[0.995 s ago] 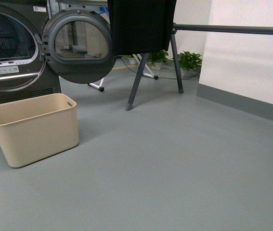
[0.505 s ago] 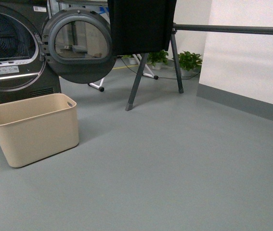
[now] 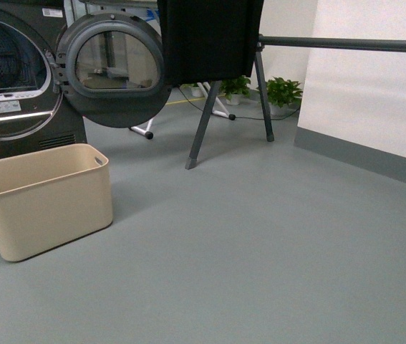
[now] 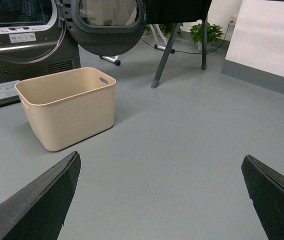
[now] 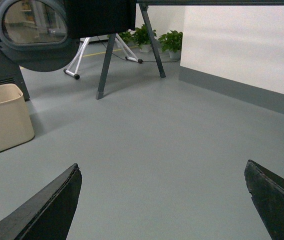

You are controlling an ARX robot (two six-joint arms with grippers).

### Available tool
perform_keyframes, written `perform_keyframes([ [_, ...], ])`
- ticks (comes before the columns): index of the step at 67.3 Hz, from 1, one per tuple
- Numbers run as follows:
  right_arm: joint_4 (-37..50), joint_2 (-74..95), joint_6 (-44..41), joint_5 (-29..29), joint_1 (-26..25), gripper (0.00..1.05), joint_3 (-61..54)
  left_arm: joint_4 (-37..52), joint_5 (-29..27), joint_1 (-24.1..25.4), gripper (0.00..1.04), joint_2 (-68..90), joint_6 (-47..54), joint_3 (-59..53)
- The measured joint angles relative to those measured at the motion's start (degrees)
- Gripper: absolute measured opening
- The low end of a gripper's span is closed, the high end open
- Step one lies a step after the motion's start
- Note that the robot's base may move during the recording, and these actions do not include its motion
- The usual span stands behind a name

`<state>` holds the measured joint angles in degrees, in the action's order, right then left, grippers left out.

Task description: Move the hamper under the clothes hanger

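Observation:
The beige hamper (image 3: 45, 204) stands empty on the grey floor at the left, in front of the washing machine; it also shows in the left wrist view (image 4: 69, 107) and at the edge of the right wrist view (image 5: 1, 120). The clothes hanger (image 3: 346, 44) runs its dark bar across the upper right, with angled legs (image 3: 201, 129) and a black cloth (image 3: 210, 39) hung on it. My left gripper (image 4: 161, 165) and right gripper (image 5: 163, 167) are open and empty above bare floor, well short of the hamper. Neither arm shows in the front view.
A dark grey washing machine (image 3: 16, 79) with its round door (image 3: 113, 68) swung open stands behind the hamper. A white wall with a grey skirting (image 3: 364, 154) runs along the right. Potted plants (image 3: 283, 92) and a cable lie behind the rack.
The front view has shifted: the hamper and machine sit further left and lower in frame, as the robot has moved a little. The hamper itself has not moved on the floor.

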<state>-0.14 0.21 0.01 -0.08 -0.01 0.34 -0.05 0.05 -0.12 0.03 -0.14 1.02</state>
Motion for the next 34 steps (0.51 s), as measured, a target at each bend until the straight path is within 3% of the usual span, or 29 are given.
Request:
perform_keyframes([
  [34, -0.04, 0.00, 0.00, 0.02, 0.00, 0.97, 0.00, -0.02, -0.02, 0.00, 0.98, 0.02, 0.02, 0.00],
])
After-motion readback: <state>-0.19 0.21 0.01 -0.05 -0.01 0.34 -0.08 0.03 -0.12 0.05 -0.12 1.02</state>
